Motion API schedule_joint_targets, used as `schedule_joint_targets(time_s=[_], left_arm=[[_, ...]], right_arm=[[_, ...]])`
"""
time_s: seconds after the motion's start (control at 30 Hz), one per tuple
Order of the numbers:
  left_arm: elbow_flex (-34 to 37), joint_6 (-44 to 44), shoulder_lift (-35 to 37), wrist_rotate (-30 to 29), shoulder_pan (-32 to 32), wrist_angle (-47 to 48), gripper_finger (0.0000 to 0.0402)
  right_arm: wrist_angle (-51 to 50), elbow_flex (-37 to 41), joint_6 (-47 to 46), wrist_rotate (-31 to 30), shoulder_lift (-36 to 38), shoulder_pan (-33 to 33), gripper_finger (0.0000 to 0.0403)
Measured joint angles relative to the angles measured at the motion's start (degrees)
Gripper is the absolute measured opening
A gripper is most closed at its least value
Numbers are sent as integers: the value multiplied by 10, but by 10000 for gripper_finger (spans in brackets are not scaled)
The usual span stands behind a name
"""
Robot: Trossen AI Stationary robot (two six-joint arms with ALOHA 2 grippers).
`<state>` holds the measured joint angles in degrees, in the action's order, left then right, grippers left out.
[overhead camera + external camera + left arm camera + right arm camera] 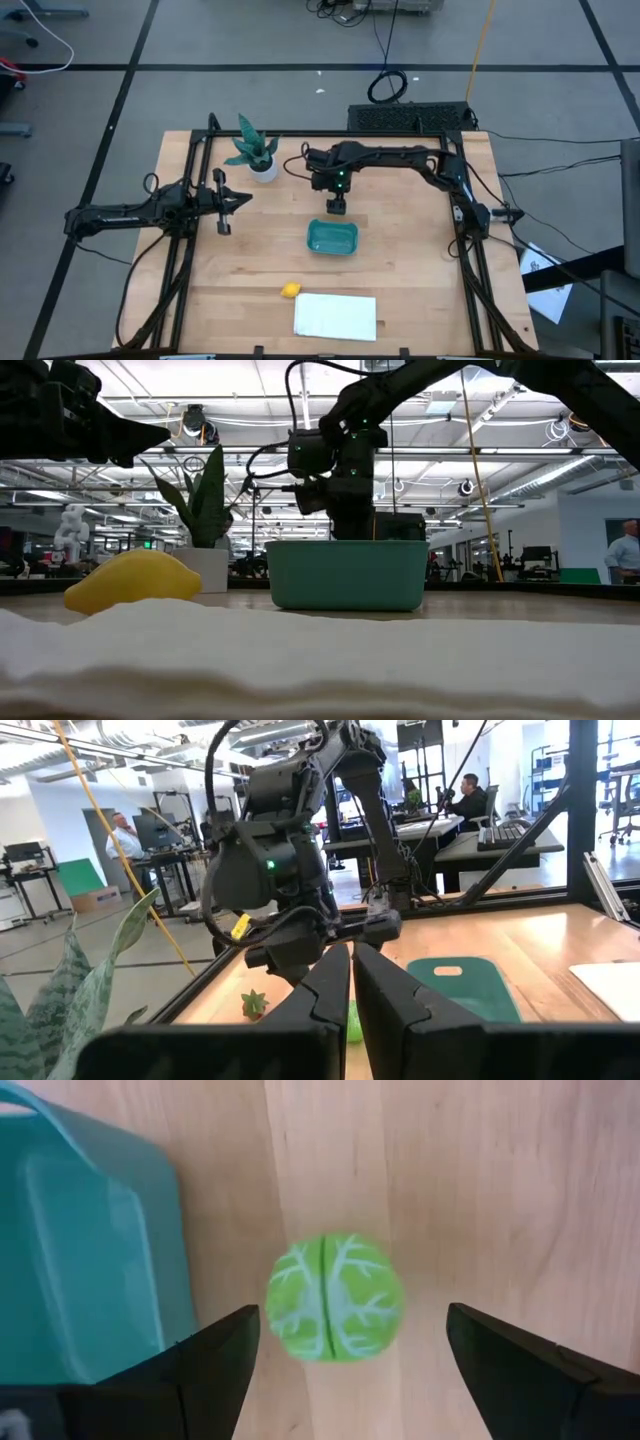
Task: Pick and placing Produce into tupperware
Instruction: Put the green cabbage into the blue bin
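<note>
Two dark arms are seen over a wooden table (420, 290), with a teal tupperware (332, 237) near its middle serving as the landmark. The right gripper (337, 206) is held just behind the tupperware, pointing down. Its jaws are spread wide and nothing is gripped. Between them, on the bare wood just beside the tupperware's wall (90, 1250), a light green ball (334, 1297) with pale leaf veins is seen, apart from both fingers. From above, the ball is hidden under the gripper. From table height it is hidden behind the tupperware (346, 574), whose inside cannot be seen from there.

The left gripper (227, 201) is held well to the left of the tupperware, beside a potted green plant (256, 151). Its fingers (320, 995) are pressed almost together with nothing between them, and a sliver of the green ball (354, 1023) is glimpsed behind them.

A yellow lemon-like piece (290, 290) lies in front of the tupperware, touching or nearly touching the corner of a flat white sheet (335, 315). In the low view the sheet (320, 660) fills the foreground and cuts off the bottom of the lemon (134, 581).

A small reddish piece (254, 1004) with green leaves is made out on the wood past the left fingers; its exact kind is hard to tell. From above it cannot be made out.
</note>
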<state>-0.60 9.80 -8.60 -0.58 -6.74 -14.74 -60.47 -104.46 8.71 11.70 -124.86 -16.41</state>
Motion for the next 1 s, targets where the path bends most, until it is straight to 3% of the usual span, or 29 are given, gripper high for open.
schedule_joint_targets(time_s=[0.37,1.0], left_arm=[[0,0,0,0,0,0,26],[0,0,0,0,0,0,26]], right_arm=[[61,71,10,-2,0,0,314],[89,71,4,3,12,1,314]])
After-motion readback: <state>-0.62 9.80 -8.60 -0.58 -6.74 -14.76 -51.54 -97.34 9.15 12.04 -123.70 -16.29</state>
